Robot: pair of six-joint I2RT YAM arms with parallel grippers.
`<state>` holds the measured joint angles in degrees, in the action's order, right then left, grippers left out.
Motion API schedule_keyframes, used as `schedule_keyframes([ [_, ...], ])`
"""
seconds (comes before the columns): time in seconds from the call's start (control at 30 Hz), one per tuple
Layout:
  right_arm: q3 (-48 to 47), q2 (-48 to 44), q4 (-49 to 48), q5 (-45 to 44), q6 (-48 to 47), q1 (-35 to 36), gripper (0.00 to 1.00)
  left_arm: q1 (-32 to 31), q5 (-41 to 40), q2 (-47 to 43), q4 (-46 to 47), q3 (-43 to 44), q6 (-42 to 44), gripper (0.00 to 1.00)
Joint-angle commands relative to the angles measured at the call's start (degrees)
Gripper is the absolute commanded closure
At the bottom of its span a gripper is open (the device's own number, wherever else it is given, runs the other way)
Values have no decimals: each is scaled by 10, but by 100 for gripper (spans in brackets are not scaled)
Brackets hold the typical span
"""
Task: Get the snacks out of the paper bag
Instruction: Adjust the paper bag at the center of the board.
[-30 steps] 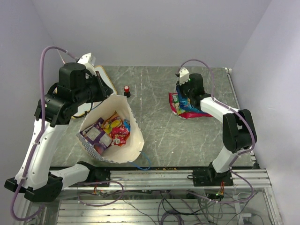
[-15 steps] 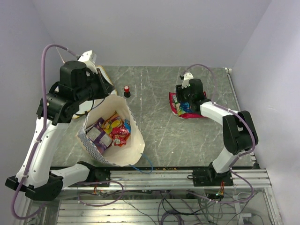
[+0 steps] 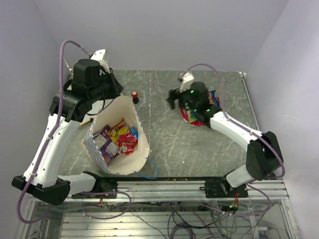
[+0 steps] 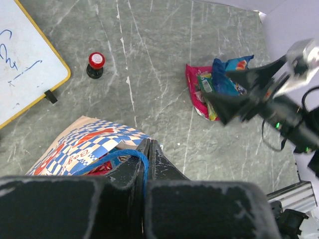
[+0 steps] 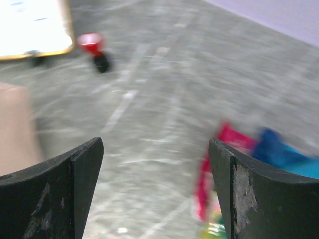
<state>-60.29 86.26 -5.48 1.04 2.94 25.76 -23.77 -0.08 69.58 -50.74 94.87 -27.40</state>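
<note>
The cream paper bag with its blue-white checked band stands open at the left, held up by one thin blue cord handle. My left gripper is shut on that cord. Several foil snacks lie inside the bag. More snacks, red, blue and green, lie piled on the table at the right. My right gripper hovers open and empty just left of that pile.
A small red-capped bottle stands on the table behind the bag. A white writing board with a yellow edge lies at the far left. The bag's other blue handle hangs near the table's front edge.
My right gripper has opened, leaving its packet on the pile, and has swung left and up away from it. My left arm has shifted slightly, still holding the bag's handle.
</note>
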Motion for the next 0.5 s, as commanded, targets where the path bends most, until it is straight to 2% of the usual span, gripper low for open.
schedule_keyframes([
  [0.0, 11, 12, -24, 32, -1, 137, 13, 1, -26, 5, 60, 33, 39, 93],
  [0.1, 1, 52, -3, 43, 51, 177, 14, 1, -46, 1, 70, 39, 56, 93],
  [0.23, -28, 108, 44, 103, 101, 178, 14, 1, -42, -4, 107, 47, 102, 93],
  [0.33, -60, 156, 93, 162, 109, 178, 13, 1, -30, 18, 124, 81, 141, 93],
  [0.47, -61, 193, 94, 207, 139, 179, 12, 1, -29, 67, 123, 143, 188, 93],
])
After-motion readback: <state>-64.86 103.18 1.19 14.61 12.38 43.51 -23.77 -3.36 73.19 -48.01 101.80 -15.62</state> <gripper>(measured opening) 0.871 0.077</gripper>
